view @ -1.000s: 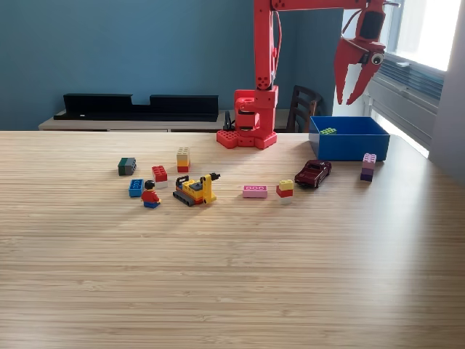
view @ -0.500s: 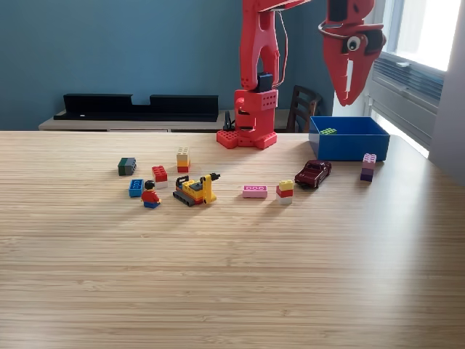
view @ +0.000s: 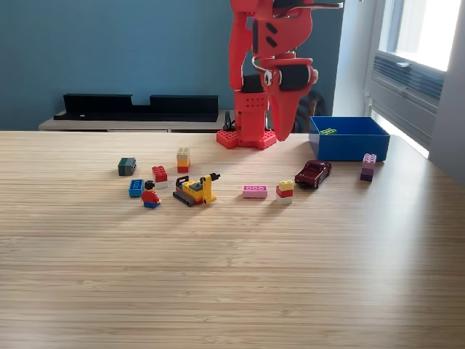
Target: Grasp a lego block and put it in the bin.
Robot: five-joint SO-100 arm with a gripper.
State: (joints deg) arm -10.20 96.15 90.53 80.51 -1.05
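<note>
Red gripper [view: 282, 132] hangs mid-frame, its jaws seemingly shut and empty; best to open wide, then descend squarely over the pink block [view: 254, 191].

No words, numbers, brand names or signs can be read anywhere. The toy blocks are too small to show any letters. The blue bin [view: 349, 140] has plain walls, and the red arm shows no label. The little dark red car [view: 312, 173] has no number that can be made out.
</note>
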